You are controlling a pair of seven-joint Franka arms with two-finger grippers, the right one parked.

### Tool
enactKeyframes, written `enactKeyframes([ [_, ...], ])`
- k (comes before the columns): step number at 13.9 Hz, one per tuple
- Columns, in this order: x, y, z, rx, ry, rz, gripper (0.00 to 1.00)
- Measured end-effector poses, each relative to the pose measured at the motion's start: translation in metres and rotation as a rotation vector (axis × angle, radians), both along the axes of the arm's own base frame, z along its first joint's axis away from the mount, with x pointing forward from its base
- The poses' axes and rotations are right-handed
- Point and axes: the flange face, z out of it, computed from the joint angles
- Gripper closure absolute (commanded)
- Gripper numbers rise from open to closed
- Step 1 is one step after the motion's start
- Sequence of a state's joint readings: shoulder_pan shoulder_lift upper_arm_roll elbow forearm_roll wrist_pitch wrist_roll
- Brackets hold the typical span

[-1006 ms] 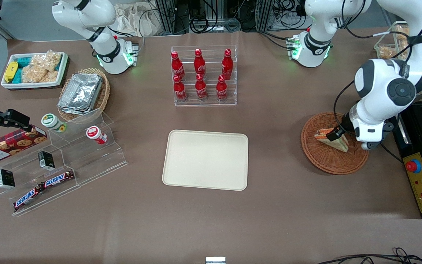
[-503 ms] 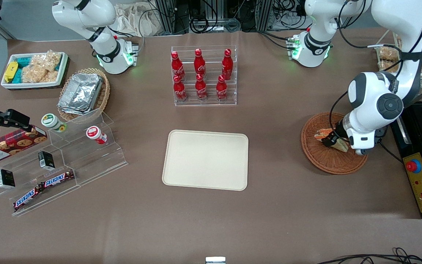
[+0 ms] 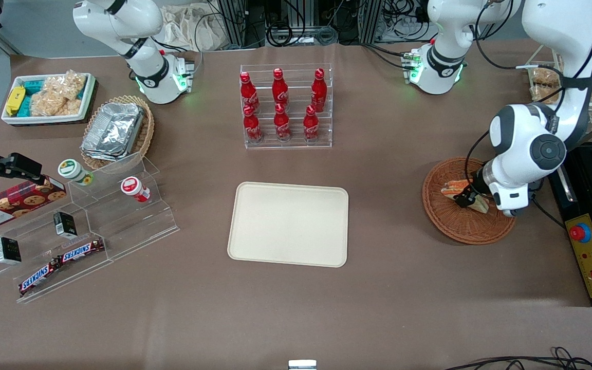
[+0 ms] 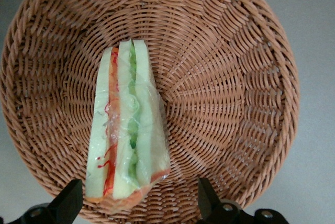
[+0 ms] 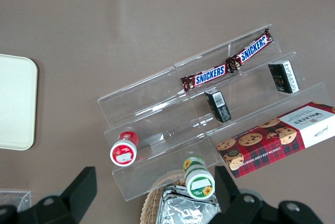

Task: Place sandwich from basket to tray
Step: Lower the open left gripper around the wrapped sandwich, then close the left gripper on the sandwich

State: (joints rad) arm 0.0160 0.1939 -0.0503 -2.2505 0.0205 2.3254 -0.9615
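The sandwich point(image 3: 455, 189) point(image 4: 127, 130), a wrapped white-bread wedge with orange and green layers, lies in the round reddish-brown wicker basket point(image 3: 447, 221) point(image 4: 235, 93) toward the working arm's end of the table. My gripper point(image 3: 468, 198) point(image 4: 138, 205) hangs just over the basket, open, with one finger on each side of the sandwich's wide end and apart from it. The cream tray point(image 3: 289, 224) lies bare at the table's middle and shows partly in the right wrist view point(image 5: 15, 103).
An acrylic rack of red cola bottles point(image 3: 280, 105) stands farther from the camera than the tray. A tan basket of foil containers point(image 3: 116, 131), a white snack bin point(image 3: 47, 97) and acrylic steps with snacks point(image 3: 80, 226) lie toward the parked arm's end. A black control box point(image 3: 591, 252) sits beside the basket.
My arm shifted and the gripper came lower over the basket, bringing its fingers down around the sandwich's end. The sandwich has stayed in the basket.
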Motion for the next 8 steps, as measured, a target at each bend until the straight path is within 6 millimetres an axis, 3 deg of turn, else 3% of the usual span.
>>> enactKeyframes([
  [8, -0.002, 0.013, -0.029, 0.034, 0.018, 0.071, 0.02],
])
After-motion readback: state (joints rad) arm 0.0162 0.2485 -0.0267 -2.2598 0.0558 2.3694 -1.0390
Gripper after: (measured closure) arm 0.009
